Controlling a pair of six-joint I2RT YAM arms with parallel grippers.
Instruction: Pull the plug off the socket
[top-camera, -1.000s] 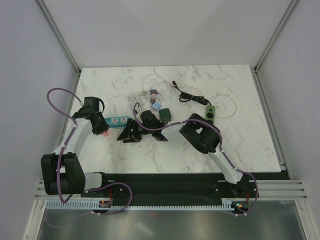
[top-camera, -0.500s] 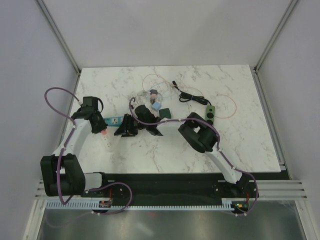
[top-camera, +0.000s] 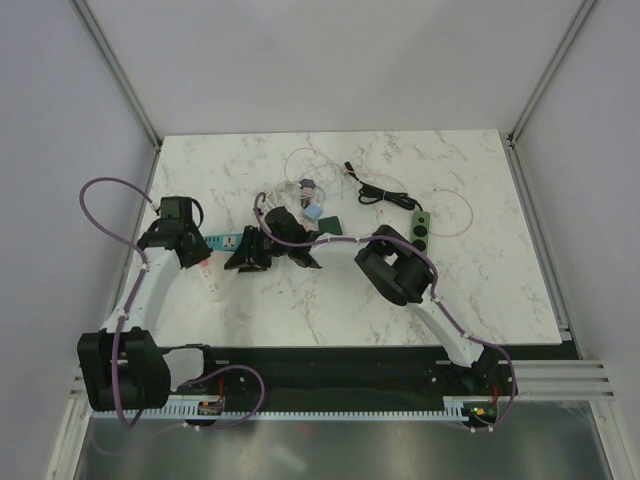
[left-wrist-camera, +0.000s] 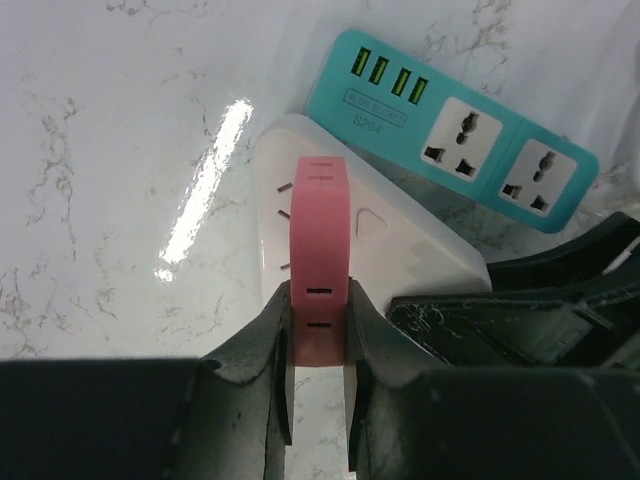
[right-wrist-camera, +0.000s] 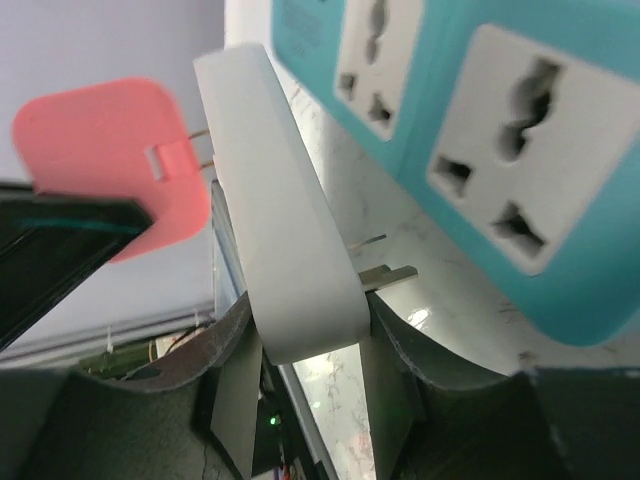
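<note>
Pink plastic identifies the plug (left-wrist-camera: 320, 250), which we see clamped flat between the two fingers of the left gripper (left-wrist-camera: 320, 315), held by its near end. It stands against the face of the white socket adapter (left-wrist-camera: 410, 250), which the right gripper (right-wrist-camera: 312, 355) pinches through its thickness. In the right wrist view we find a narrow gap between plug and adapter, bridged by thin metal pins, so we judge the plug partly withdrawn but not yet free. The adapter's own prongs are bare, and it is just beside the teal power strip (left-wrist-camera: 470, 140), which lies on the marble table (left-wrist-camera: 100, 150). We judge the chief risk to be an off-axis pull: any tilt of the left wrist would bend the pins or jam them in their slots. A second risk is slip, since smooth plastic may slide from either grip, and the adapter could then knock the strip.
</note>
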